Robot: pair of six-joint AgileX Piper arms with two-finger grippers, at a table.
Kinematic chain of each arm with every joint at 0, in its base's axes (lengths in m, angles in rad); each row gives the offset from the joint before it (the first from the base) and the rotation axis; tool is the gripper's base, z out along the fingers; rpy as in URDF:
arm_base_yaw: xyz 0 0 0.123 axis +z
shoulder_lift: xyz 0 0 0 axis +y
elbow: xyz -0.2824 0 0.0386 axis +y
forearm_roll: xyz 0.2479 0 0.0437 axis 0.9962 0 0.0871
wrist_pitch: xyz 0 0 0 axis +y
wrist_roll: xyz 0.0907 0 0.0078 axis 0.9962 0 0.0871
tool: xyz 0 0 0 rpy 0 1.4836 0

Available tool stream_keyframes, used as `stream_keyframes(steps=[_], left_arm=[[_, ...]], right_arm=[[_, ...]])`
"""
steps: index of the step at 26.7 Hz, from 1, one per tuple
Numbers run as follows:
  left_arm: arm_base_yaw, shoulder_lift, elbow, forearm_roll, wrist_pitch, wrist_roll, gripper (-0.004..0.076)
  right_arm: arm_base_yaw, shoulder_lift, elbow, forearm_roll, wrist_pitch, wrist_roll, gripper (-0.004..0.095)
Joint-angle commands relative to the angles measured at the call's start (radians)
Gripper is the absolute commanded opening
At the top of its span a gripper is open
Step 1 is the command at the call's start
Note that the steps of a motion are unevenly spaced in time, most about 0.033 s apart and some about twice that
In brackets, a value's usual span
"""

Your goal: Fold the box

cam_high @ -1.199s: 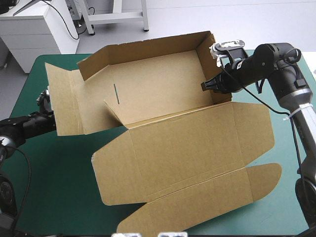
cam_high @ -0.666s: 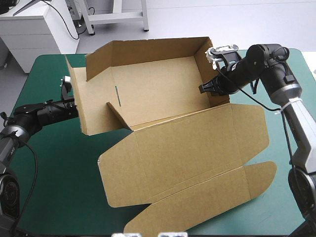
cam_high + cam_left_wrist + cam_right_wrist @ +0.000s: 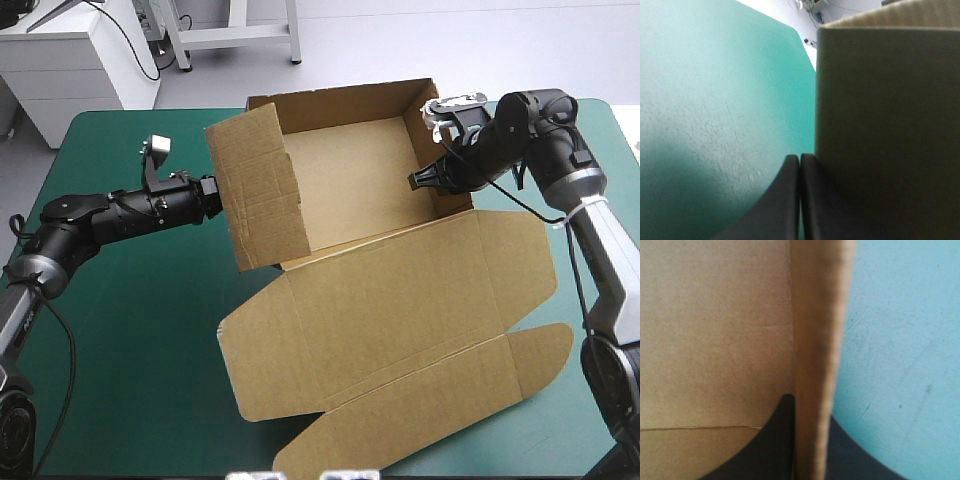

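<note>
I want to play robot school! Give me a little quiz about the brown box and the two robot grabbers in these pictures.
1. True or false: the flat lid of the brown cardboard box lies on the teal-green table cover.
2. What is clamped in the right gripper? A) nothing B) the box's right wall C) a white shirt
3. Fill in: the left gripper, beside the box's left wall, is ____ (open or shut).
Key: 1 true; 2 B; 3 shut.
</note>
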Motion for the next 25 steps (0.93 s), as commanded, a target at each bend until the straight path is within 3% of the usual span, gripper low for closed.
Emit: stream_keyframes(steps=[1,13,25], left_arm=[[-0.033,-0.047,-0.064,-0.104,0.168,-0.001,-0.0008],[-0.029,-0.101,-0.108,-0.016,0.133,-0.049,-0.0008],[-0.029,-0.101,-0.108,-0.019,0.123,-0.037,-0.0008]], right_arm=[[0.0,-0.042,-0.029,-0.038,-0.038,0.023,-0.0018],[0.0,-0.041,-0.029,-0.129,-0.023,0.061,-0.0018],[0.0,-0.023,-0.029,-0.129,-0.009,0.064,-0.0018]])
